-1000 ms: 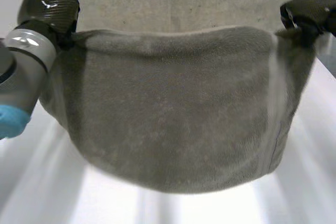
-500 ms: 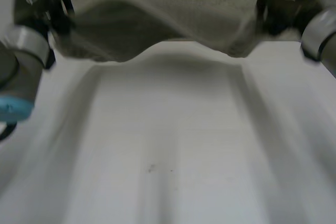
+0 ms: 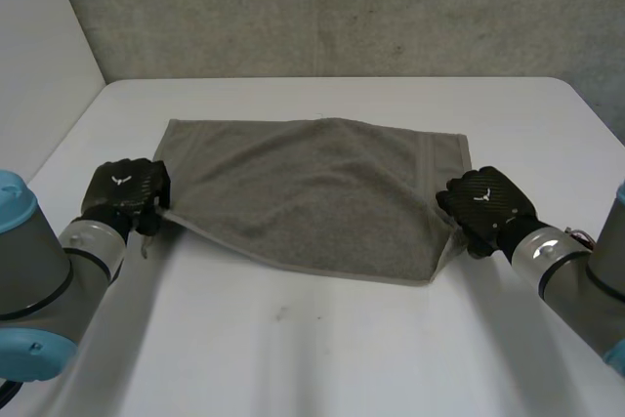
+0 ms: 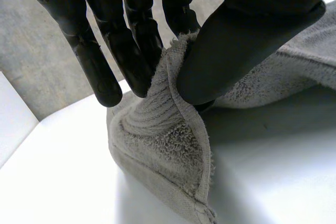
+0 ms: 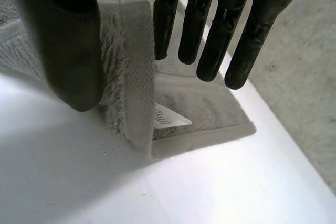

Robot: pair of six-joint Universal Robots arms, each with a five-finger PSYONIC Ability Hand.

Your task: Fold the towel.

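Head view: grey towel (image 3: 312, 197) lies folded double on the white bench (image 3: 322, 349). Left hand (image 3: 122, 192) pinches its near left corner between fingers (image 4: 131, 45) and thumb; right hand (image 3: 485, 204) sits partly open around the near right corner.

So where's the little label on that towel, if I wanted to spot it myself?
Start at the white table and the grey towel spread on it. Go to the end by the right hand; a small white label pokes out under the lifted fold there. It is smooth and white, unlike the fluffy grey cloth around it.
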